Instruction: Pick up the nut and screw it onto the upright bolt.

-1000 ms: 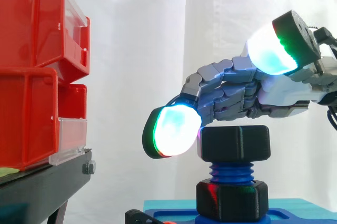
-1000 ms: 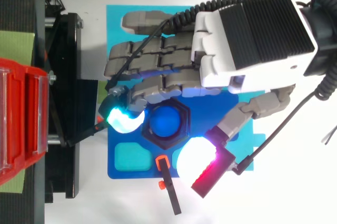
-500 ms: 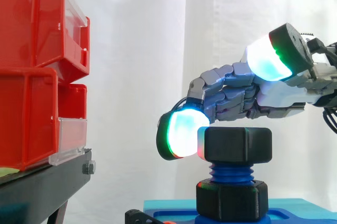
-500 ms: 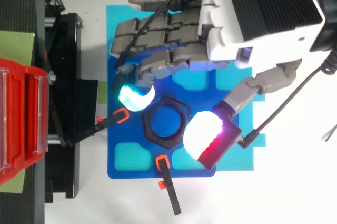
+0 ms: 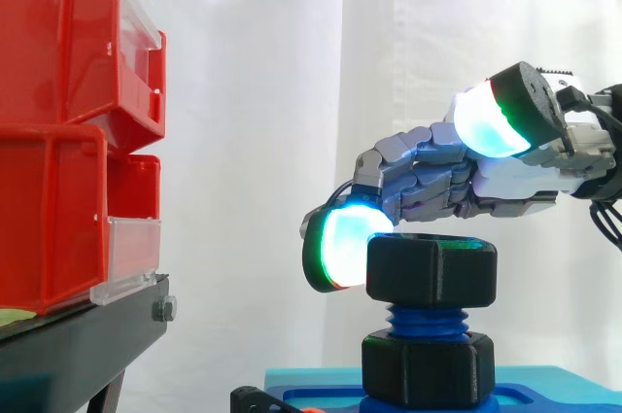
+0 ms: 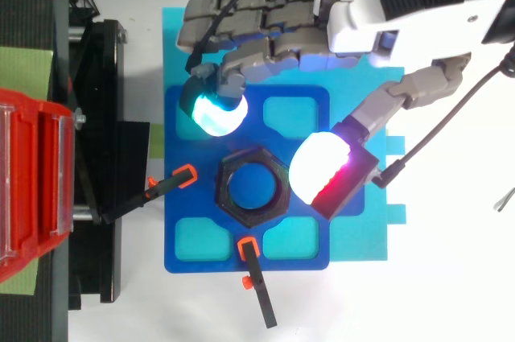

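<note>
Red bins (image 5: 58, 131): stacked on the black stand (image 5: 78, 340) at the far left, well apart from the work.
Clamp arms (image 6: 187, 175): two black arms with orange tips reached in over the left and lower edges of the blue plate (image 6: 181, 253). Both tips stood just beside the nut.
Blue plate: lay on a lighter cyan base (image 6: 354, 237) and carried the bolt at its middle.
Fingertips (image 6: 216, 113): one cyan-glowing pad hung near the plate's upper left corner. From above it stood apart from the nut. From the side it was level with the nut's left face, and contact there could not be told.
Nut (image 6: 252, 191): black and six-sided, it sat level on the bolt at the plate's middle.
Bolt (image 5: 426, 318): upright, its long axis vertical. Blue threads were bare between the nut and a black hex collar (image 5: 428, 369) below.
Thumb pad (image 6: 322, 169): white and red, just beside the nut's upper right side.
Hand (image 6: 362, 28): palm above the plate's upper right edge. It was released, with fingers loosely bent and grasping nothing.
Relation: the nut lay toward the plate's lower edge from the line between the two pads. The hand would likely need to shift that way before closing on it to turn about the vertical axis.
</note>
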Robot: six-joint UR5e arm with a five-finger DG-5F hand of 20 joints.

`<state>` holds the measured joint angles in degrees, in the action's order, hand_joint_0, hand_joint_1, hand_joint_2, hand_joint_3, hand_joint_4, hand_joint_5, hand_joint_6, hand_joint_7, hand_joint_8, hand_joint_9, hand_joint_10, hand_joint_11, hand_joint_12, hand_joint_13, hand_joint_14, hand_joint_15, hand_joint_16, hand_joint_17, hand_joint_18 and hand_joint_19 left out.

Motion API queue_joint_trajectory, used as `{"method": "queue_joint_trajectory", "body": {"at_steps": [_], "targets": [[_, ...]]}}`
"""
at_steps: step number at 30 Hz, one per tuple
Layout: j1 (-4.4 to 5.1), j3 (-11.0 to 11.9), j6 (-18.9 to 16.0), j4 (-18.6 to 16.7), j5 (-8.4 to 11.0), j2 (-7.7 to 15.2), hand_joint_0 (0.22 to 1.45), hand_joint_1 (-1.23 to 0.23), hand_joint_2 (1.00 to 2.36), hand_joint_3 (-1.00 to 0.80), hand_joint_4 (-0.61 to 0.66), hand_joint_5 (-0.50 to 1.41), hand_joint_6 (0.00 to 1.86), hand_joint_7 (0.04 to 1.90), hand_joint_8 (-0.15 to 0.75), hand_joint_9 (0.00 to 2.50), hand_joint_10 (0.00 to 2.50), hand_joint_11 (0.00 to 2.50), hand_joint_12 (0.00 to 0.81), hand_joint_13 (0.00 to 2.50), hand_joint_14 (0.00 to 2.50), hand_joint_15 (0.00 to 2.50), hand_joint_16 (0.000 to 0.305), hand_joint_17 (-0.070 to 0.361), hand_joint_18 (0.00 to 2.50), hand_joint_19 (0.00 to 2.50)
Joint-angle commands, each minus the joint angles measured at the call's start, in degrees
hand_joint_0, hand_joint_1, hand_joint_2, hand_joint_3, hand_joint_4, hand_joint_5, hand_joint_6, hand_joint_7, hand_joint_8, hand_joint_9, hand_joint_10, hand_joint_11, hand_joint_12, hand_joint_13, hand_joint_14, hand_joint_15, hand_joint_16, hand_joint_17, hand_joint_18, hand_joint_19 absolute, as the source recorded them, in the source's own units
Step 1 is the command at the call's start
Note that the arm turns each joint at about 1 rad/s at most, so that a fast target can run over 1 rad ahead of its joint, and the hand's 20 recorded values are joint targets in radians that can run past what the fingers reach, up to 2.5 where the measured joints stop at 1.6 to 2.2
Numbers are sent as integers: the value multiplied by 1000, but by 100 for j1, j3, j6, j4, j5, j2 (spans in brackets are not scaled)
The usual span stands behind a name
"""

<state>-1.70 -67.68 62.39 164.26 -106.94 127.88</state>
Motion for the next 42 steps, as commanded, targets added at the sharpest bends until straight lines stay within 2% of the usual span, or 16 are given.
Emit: {"method": "queue_joint_trajectory", "body": {"at_steps": [1, 3, 6, 10, 12, 24, 30, 42], "targets": [[-33, 0, 10, -34, -11, 0, 458, -173, 1000, -500, 209, -152, 502, 782, 218, 312, 0, 0, 229, 196, 0, 0, 23, 53, 0, 0], [-24, 26, 1, -87, -11, 0, 451, -164, 1000, -500, 193, -165, 502, 705, 204, 278, 0, 0, 244, 163, 0, 0, 26, 57, 0, 0], [29, 211, -8, -17, -2, 0, 444, -150, 1000, -500, 176, -172, 501, 674, 193, 236, 0, 0, 256, 119, 0, 0, 28, 63, 0, 0], [99, 387, -17, 221, 16, 0, 432, -132, 1000, -500, 163, -179, 501, 649, 184, 198, 0, 0, 274, 74, 0, 0, 32, 73, 0, 0], [196, 396, -52, 300, 60, 0, 427, -126, 1000, -500, 158, -181, 501, 643, 182, 185, 0, 0, 280, 58, 0, 0, 34, 77, 0, 0], [416, 334, -78, 344, 235, 0, 424, -90, 1000, -500, 144, -184, 501, 628, 173, 148, 0, 0, 288, 18, 0, 0, 36, 82, 0, 0], [442, 334, -78, 344, 235, 0, 426, -88, 1000, -500, 147, -184, 501, 634, 173, 146, 0, 0, 288, 18, 0, 0, 36, 82, 0, 0], [451, 158, -96, 212, 235, 0, 436, -126, 1000, -500, 198, -152, 503, 871, 210, 239, 0, 0, 267, 106, 0, 0, 31, 70, 0, 0]]}}
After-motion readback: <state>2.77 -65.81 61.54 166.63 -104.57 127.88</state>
